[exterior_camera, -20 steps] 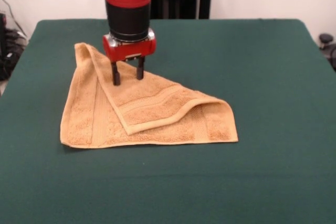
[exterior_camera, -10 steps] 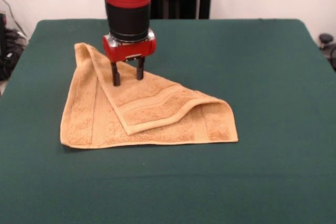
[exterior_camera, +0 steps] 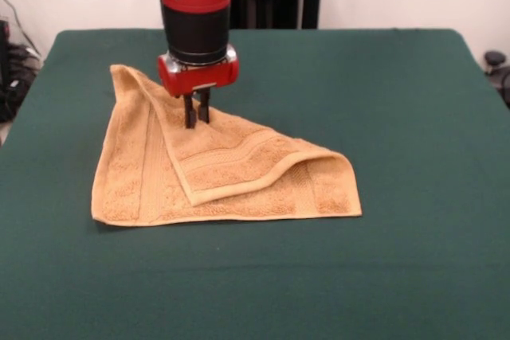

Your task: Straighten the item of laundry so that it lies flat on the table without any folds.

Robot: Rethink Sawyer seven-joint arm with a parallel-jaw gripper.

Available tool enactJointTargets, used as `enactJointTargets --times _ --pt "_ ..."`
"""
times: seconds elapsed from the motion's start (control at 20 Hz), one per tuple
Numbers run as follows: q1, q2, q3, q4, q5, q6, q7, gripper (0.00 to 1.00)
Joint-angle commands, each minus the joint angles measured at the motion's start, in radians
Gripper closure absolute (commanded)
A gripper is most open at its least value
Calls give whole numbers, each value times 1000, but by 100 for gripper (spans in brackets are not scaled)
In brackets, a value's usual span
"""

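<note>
Gripper: my black two-fingered gripper (exterior_camera: 197, 119) stood upright below its red wrist block, fingers drawn narrow, tips down on the cloth and pinching what looked like a small ridge of the top layer
Cloth: the golden-tan terry washcloth (exterior_camera: 231, 177) lay left of centre on the dark green felt-covered table (exterior_camera: 398, 117), folded on a diagonal into a rough triangle
Fold: one corner was turned over so its hemmed point (exterior_camera: 194, 199) sat near the front edge of the lower layer; the right side of the flap arched up in a soft loop
Contact point: I was on the folded flap near the far, upper end of the fold, well away from that turned-over point
Step, as I judged it: taking hold of the upper layer, with the unfolding itself not yet begun
Next move, as I judged it: lift just enough to free the flap, then carry it across toward the bare table on the right, provided only one layer was caught
Risk: dragging both layers would shift the whole cloth instead of opening it
</note>
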Motion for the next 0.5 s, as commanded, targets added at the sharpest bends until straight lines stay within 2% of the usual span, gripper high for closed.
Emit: enactJointTargets --times 0.05,0.3,0.5 --pt "23 107 162 8 -43 -99 -119 100" --pt "47 66 144 34 -36 -60 -109 100" --pt "73 -20 122 105 -10 -36 -59 100"
